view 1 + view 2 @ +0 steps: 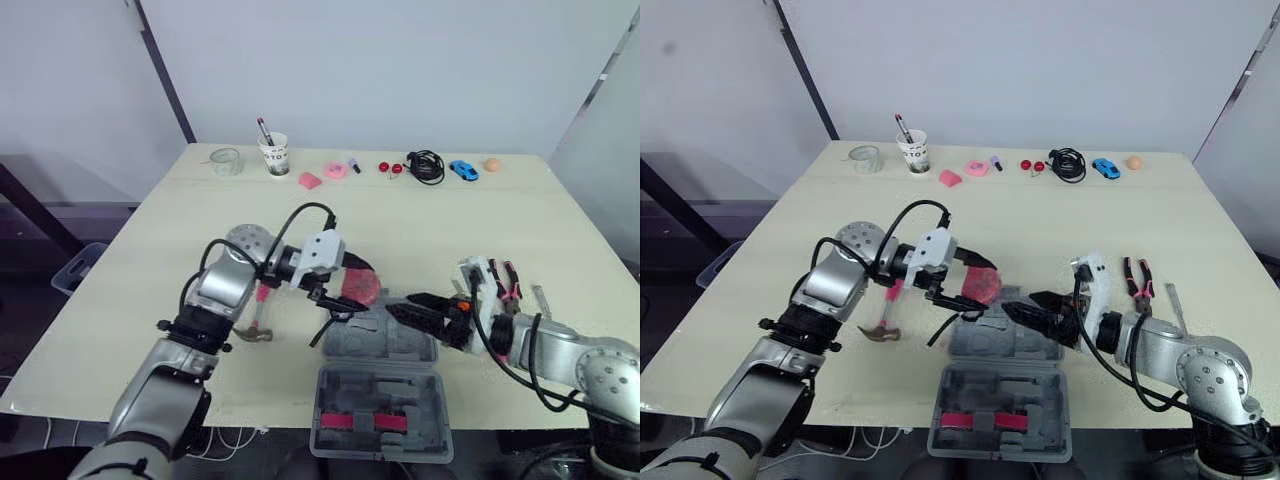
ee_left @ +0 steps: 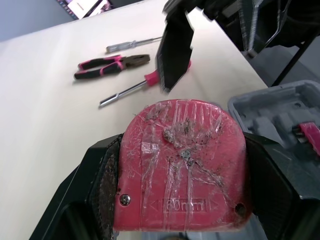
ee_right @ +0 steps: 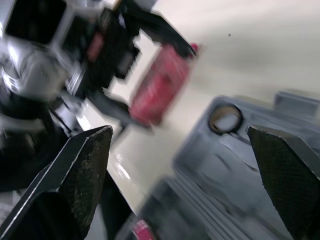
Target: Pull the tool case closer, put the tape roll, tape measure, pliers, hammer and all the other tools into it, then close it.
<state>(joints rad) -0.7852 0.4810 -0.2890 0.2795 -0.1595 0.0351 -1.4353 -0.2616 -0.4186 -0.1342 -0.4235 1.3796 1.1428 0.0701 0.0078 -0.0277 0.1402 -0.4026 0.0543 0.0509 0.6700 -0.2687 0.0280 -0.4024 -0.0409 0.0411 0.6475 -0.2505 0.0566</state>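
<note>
left tool (image 1: pixel 348 290) clamped on tape measure (image 2: pixel 182 165) | right tool (image 1: pixel 405 308) apart | risk: early release misses tool case (image 1: pixel 385 410) at bench (image 1: pixel 150 300) near edge

Hammer (image 1: pixel 882 332) handle partly hidden behind left arm (image 1: pixel 840 280); tool case (image 3: pixel 240 150) blurred
</note>
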